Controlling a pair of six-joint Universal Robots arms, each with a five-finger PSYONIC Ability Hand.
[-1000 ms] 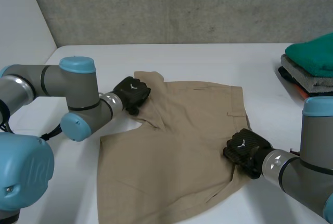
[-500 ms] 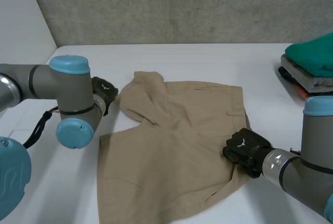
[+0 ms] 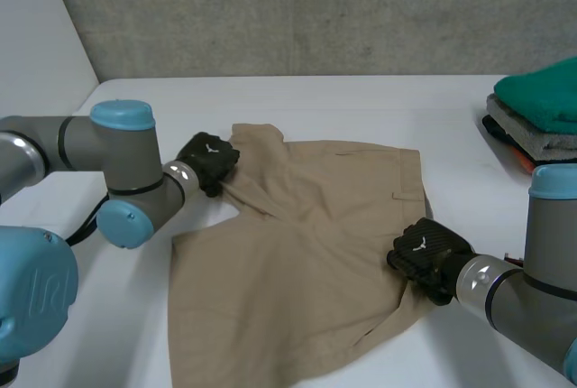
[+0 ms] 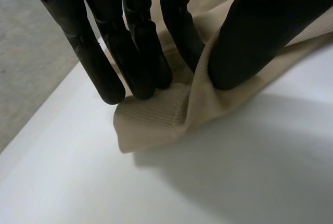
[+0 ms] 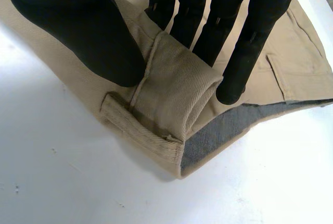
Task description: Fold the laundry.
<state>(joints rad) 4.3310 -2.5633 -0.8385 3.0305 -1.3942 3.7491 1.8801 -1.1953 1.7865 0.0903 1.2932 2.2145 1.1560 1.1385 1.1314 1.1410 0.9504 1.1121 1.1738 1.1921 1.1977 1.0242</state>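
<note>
Tan cloth, seemingly a pair of shorts (image 3: 297,262), lies spread mid-frame on the white table (image 3: 361,99). At its upper-left corner the left hand (image 3: 207,158) pinches a fold between fingers and thumb. At its right edge, lower right of frame, the right hand (image 3: 425,253) pinches the rolled waistband. A stack of folded clothes (image 3: 541,108) sits far right.

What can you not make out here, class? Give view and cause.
- Head view: the stack of folded clothes is cut off by the edge, so its count is unclear.
- Head view: the shorts run past the near edge, hiding a corner.
- Head view: the right hand and the left hand each cover the cloth they pinch.
</note>
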